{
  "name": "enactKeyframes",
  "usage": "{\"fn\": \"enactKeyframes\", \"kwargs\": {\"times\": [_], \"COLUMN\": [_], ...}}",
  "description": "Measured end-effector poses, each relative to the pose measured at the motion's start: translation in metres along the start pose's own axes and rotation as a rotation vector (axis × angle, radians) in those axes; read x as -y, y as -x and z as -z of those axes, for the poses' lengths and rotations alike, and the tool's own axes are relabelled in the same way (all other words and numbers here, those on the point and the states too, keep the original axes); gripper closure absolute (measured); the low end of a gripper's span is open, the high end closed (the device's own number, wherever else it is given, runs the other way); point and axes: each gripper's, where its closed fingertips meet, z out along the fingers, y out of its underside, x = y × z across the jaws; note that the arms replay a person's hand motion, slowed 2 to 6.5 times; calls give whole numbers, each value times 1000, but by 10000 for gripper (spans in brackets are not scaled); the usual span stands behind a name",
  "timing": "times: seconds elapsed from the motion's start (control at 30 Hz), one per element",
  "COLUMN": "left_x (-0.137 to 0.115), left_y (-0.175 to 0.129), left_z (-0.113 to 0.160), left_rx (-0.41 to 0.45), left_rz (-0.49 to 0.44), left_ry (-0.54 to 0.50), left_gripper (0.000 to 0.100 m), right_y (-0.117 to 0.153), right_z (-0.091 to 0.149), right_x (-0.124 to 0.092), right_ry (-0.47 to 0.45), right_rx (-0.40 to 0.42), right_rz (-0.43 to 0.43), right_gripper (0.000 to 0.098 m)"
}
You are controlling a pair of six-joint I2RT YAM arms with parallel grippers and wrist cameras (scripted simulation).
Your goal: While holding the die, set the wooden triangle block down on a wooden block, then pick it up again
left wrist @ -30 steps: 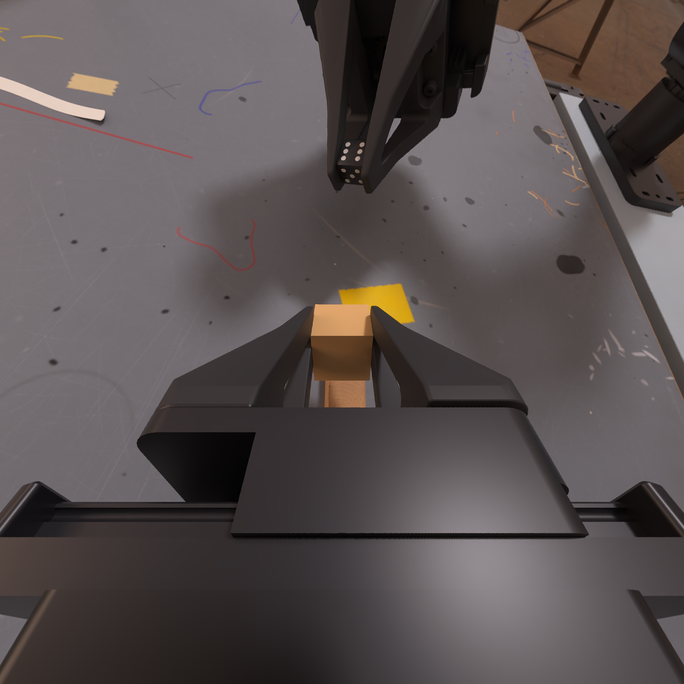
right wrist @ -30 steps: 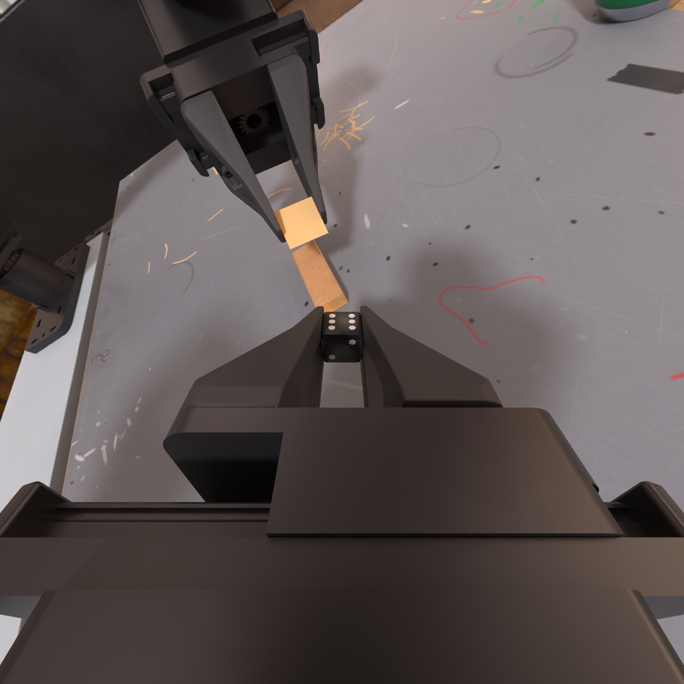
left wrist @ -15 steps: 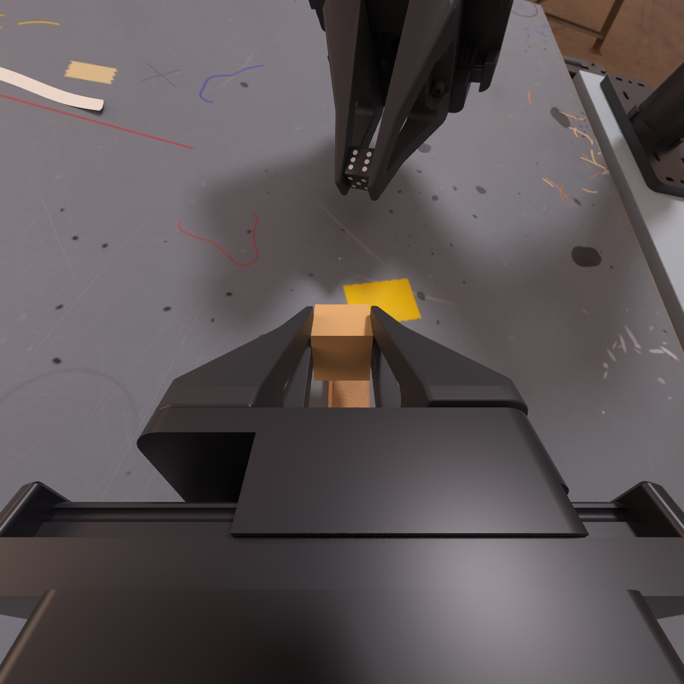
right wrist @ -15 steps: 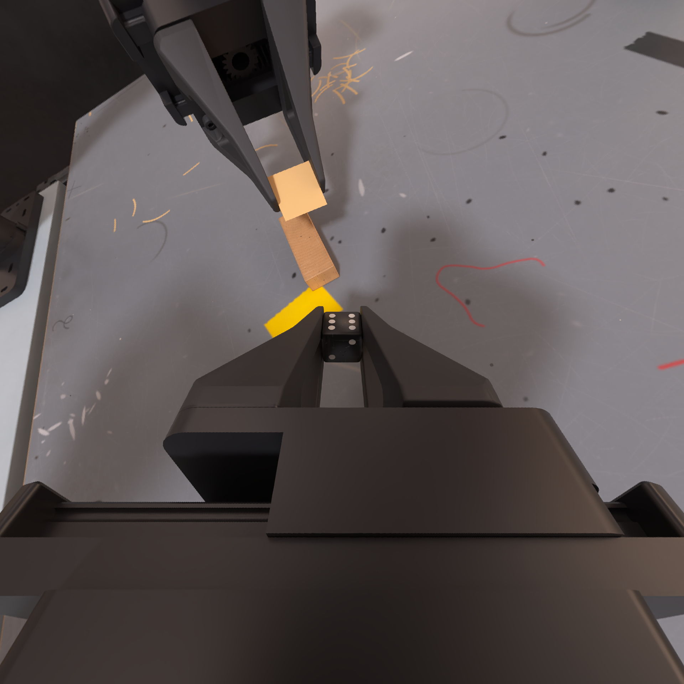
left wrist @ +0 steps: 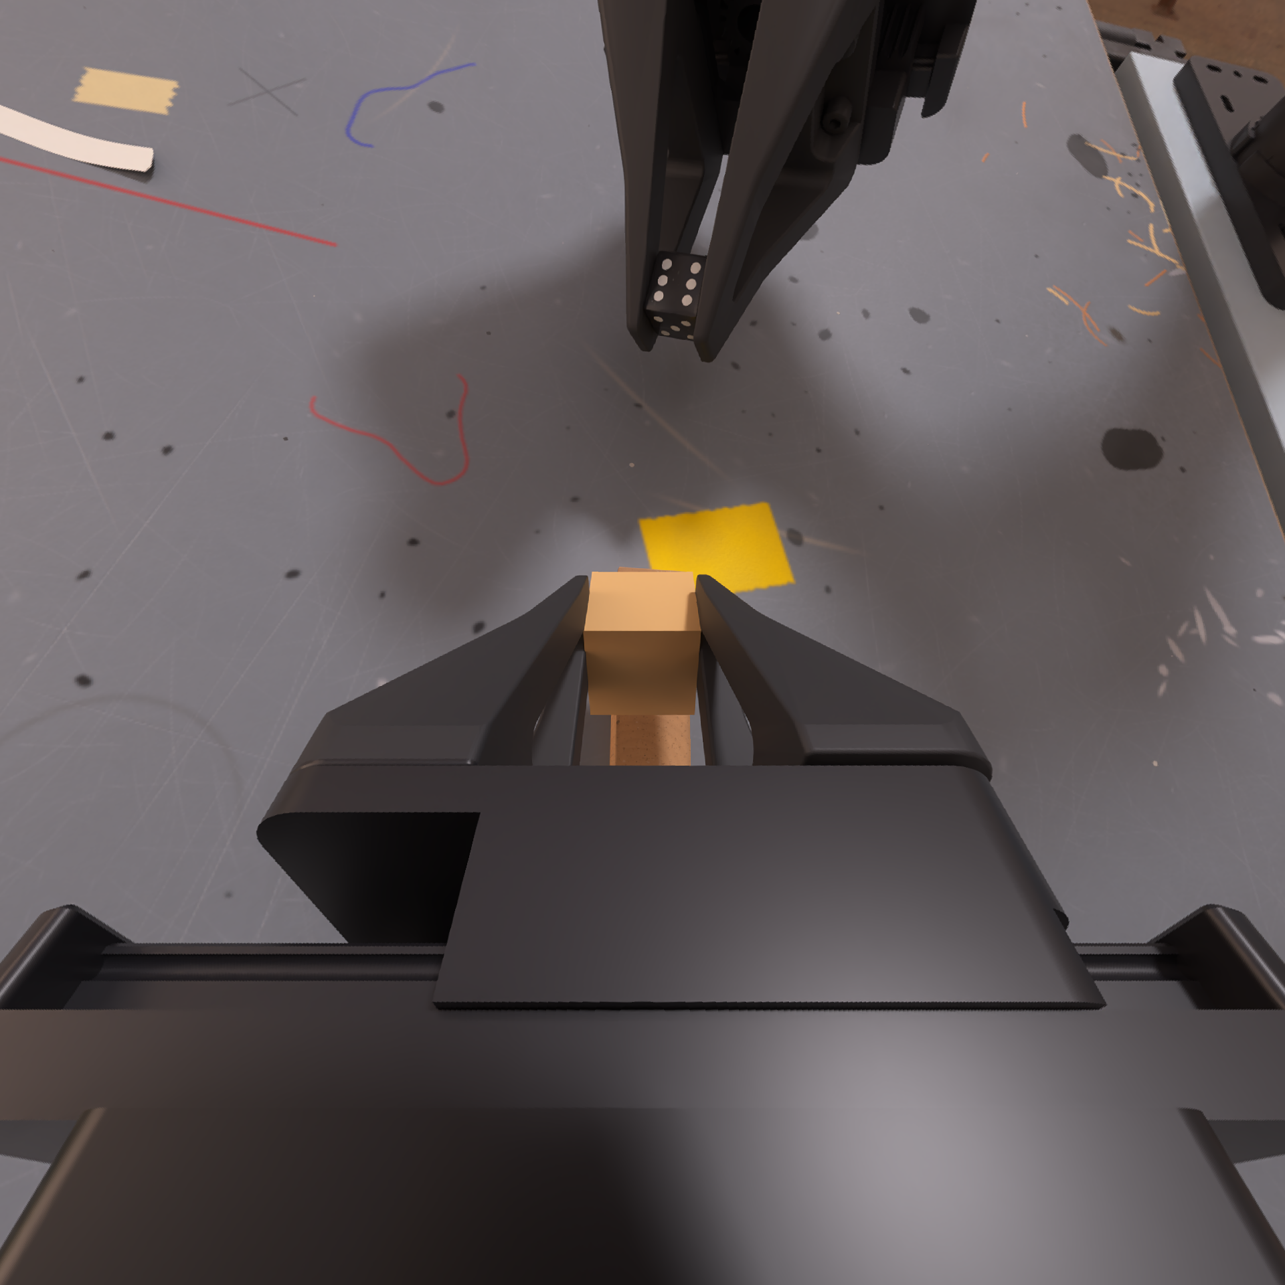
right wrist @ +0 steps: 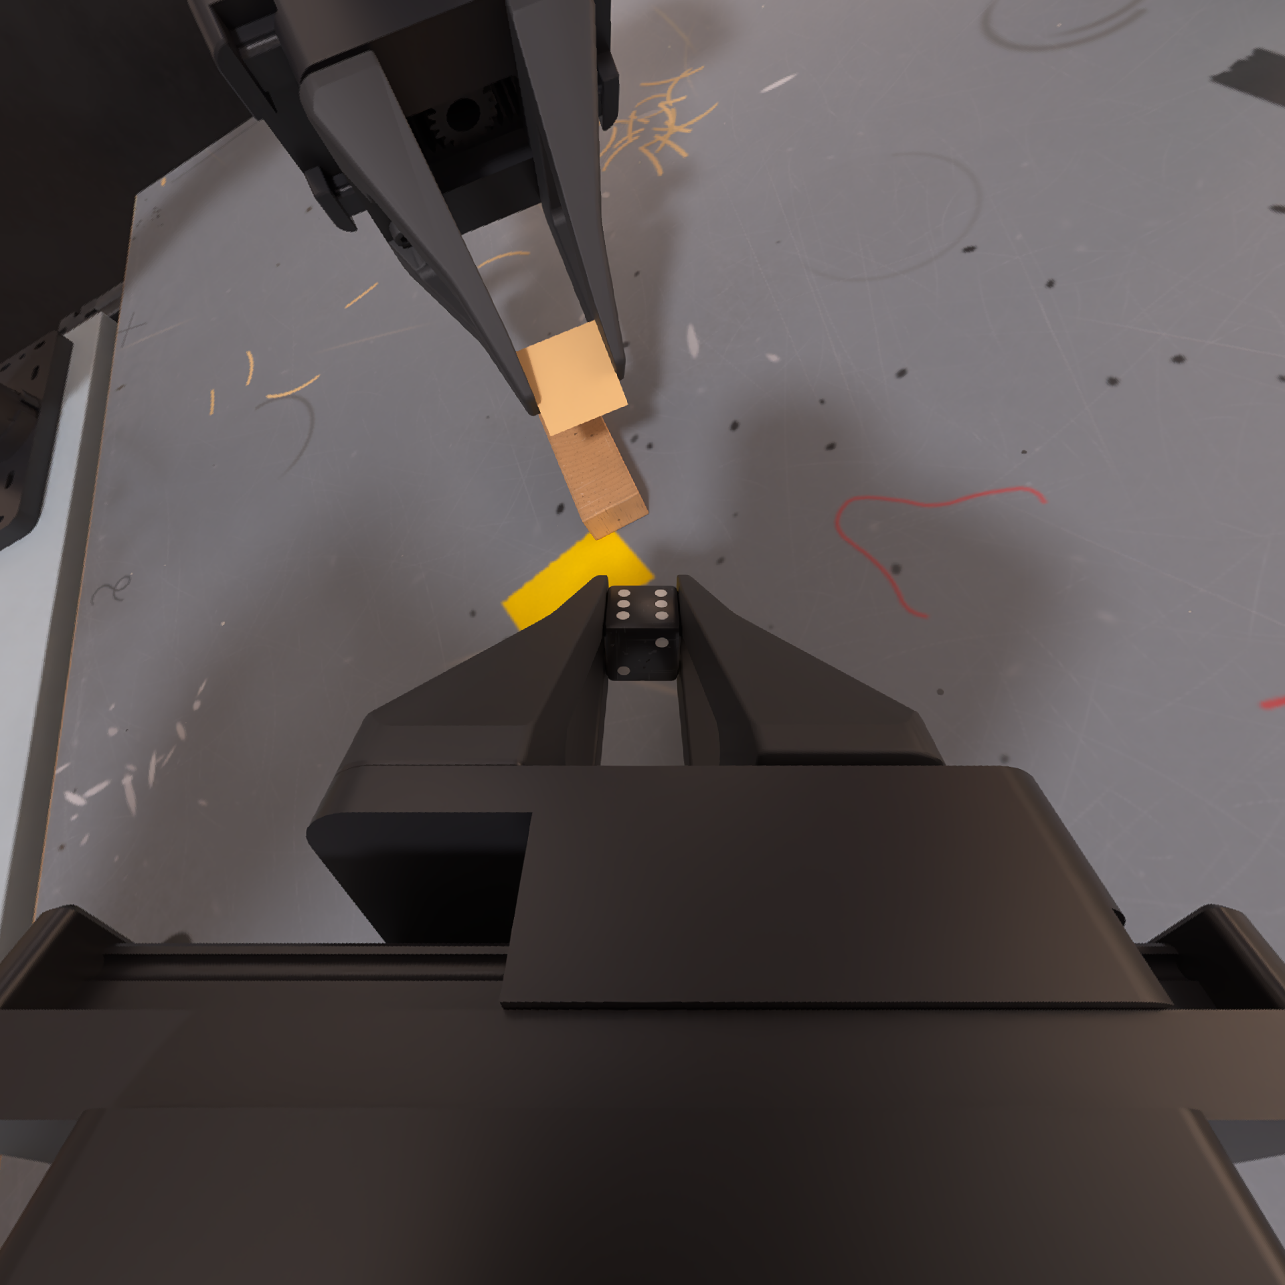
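Observation:
My left gripper [left wrist: 641, 591] is shut on the light wooden triangle block [left wrist: 641, 643], which also shows in the right wrist view [right wrist: 574, 379]. A longer wooden block [right wrist: 599, 480] lies on the grey table directly under it; only a strip of it [left wrist: 650, 740] shows between my left fingers. I cannot tell whether the two touch. My right gripper [right wrist: 643, 591] is shut on a black die with white dots [right wrist: 641, 629]. It hangs above the table across from the left gripper, where the die [left wrist: 673, 295] is also seen.
A yellow tape patch [left wrist: 716, 546] lies on the table [left wrist: 208, 556] just beyond the wooden block. A red squiggle [left wrist: 403, 438], white strip [left wrist: 76, 142] and tan tape [left wrist: 125, 90] mark the far left. The table's right edge and a rail [left wrist: 1182, 174] are near.
The two grippers have drawn closer together. The left gripper with the triangle block has come lower over the long block. The yellow patch has come into the right wrist view.

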Motion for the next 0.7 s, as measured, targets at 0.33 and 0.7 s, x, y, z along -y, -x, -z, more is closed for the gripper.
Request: {"fn": "enactKeyframes", "kwargs": {"times": [0.33,0.7], "left_x": [1,0], "left_y": [1,-1], "left_z": [0,-1], "left_rx": [-6,-13], "left_rz": [6,1], "left_ry": [4,11], "left_gripper": [750,750], "right_y": [0,0], "right_z": [0,0], "right_x": [1,2], "right_ry": [-1,-3], "right_rx": [1,3], "right_rz": [1,-3], "right_gripper": [819,819]}}
